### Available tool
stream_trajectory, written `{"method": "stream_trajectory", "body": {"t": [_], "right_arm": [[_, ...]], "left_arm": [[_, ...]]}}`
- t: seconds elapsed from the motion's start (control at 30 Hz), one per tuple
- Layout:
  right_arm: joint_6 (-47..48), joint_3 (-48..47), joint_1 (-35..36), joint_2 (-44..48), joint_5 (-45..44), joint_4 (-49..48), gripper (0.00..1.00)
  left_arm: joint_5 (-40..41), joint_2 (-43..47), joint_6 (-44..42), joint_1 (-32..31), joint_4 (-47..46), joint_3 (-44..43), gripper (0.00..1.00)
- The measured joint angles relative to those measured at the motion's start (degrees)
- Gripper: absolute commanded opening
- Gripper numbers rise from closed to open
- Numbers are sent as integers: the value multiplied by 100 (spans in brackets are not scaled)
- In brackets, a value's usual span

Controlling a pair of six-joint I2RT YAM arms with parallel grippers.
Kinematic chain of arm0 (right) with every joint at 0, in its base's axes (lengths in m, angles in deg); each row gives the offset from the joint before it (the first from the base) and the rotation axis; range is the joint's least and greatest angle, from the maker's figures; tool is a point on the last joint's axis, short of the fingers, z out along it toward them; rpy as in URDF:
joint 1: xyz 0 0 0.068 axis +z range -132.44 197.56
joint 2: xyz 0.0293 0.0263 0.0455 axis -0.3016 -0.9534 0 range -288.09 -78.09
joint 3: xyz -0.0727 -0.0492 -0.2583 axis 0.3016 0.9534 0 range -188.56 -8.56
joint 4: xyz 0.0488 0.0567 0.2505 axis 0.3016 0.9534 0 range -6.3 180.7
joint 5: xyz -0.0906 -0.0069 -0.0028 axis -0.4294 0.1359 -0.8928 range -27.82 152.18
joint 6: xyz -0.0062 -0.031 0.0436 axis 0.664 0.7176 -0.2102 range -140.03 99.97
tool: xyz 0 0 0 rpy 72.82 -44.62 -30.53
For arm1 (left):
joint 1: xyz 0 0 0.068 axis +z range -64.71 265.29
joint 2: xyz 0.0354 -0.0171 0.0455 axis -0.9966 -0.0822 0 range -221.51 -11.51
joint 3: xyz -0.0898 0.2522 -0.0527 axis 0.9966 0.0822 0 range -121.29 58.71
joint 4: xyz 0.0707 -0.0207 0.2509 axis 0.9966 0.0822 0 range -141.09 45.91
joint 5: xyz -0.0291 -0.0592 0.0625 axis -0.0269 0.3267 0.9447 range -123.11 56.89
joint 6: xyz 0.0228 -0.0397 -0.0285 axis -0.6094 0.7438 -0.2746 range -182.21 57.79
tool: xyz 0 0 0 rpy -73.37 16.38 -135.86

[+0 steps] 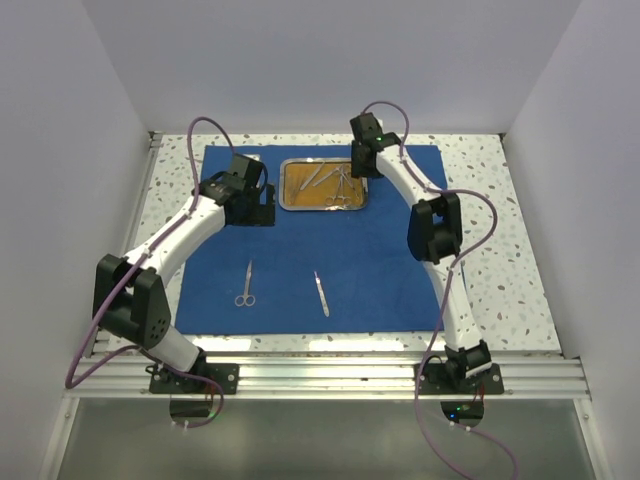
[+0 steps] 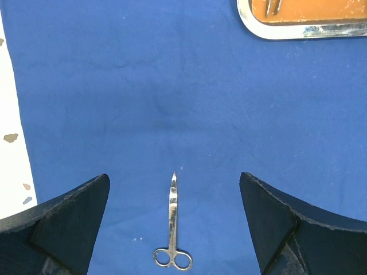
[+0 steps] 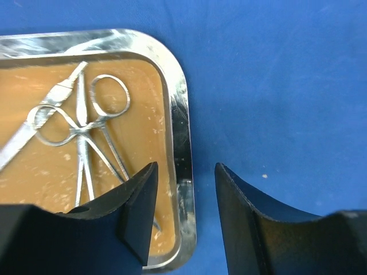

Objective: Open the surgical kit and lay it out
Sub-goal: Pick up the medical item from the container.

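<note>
A large royal-blue cloth wrap (image 1: 380, 250) lies spread flat on the speckled tabletop (image 1: 500, 230). A small rounded steel tray with an orange-brown inside (image 1: 283, 185) sits near the cloth's far edge, holding ring-handled silver forceps (image 3: 86, 132). The right gripper (image 3: 186, 172) hangs astride the tray's right rim, jaws partly apart. The left gripper (image 2: 174, 176), jaws wide apart, hovers over the cloth's far-left part. Slim silver scissors (image 1: 246, 285) lie nearer the near edge, with a slim silver scalpel (image 1: 321, 294) to their right.
</note>
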Motion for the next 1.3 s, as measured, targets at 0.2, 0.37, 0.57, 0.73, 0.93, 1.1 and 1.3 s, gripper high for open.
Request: {"method": "stream_trajectory", "body": {"t": [0.2, 0.37, 0.57, 0.73, 0.93, 1.1, 1.3], "right_arm": [[63, -26, 63, 380, -35, -90, 49], [68, -37, 162, 459, -4, -94, 48], [83, 4, 308, 455, 127, -37, 48], [83, 4, 380, 420, 251, -26, 48], [68, 4, 393, 278, 332, 13, 48], [59, 4, 393, 22, 345, 33, 46], [57, 2, 393, -125, 345, 33, 33]], "left_arm": [[0, 17, -24, 0, -55, 50, 99], [0, 136, -42, 0, -107, 245, 99], [-4, 199, -44, 0, -138, 398, 100], [-28, 203, -46, 0, -153, 420, 99], [-37, 203, -46, 0, -160, 422, 99], [-37, 203, -46, 0, -160, 433, 99], [-37, 203, -44, 0, -162, 435, 99]]}}
